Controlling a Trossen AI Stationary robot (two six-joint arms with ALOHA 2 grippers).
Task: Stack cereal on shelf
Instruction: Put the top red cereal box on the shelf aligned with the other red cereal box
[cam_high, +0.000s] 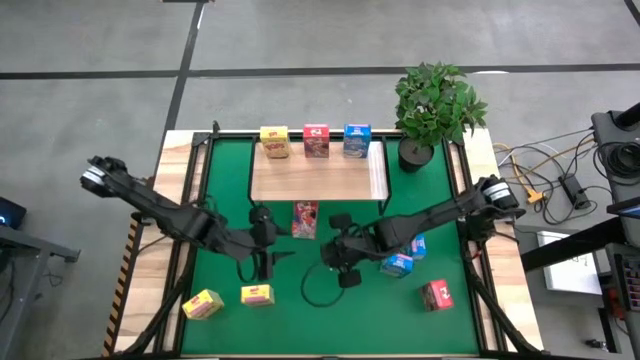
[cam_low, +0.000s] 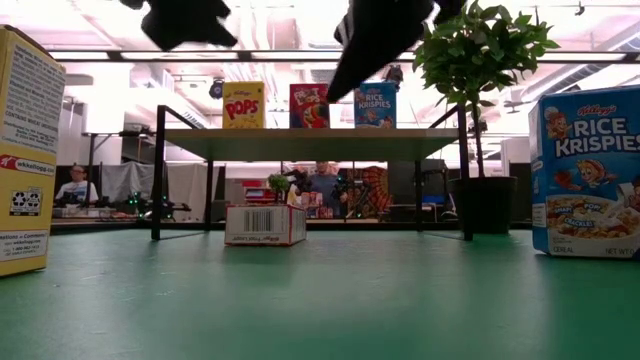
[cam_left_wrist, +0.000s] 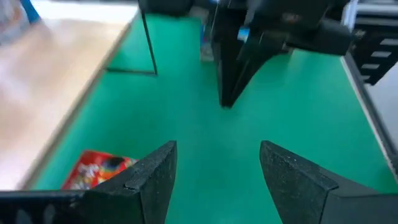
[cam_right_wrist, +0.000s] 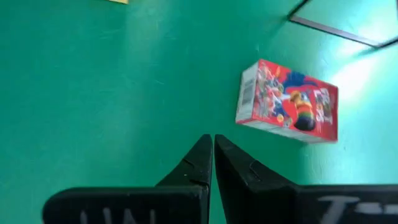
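Pick-up stage judged: red box (cam_high: 305, 219) lying at shelf (cam_high: 318, 175) front edge, ungrasped. Left gripper (cam_high: 268, 262) spread, empty; right gripper (cam_high: 333, 262) clenched, empty. Reach toward box needed next.

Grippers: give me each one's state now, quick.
Left gripper: open, holding nothing.
Right gripper: shut, holding nothing.

We count nine cereal boxes: three yellow (cam_high: 275, 141), (cam_high: 203, 304), (cam_high: 258, 295); three pink-red (cam_high: 316, 141), (cam_high: 306, 219), (cam_high: 438, 295); three blue (cam_high: 357, 139), (cam_high: 398, 264), (cam_high: 418, 245). One shelf (cam_high: 318, 178), one potted plant (cam_high: 433, 108), two arms.
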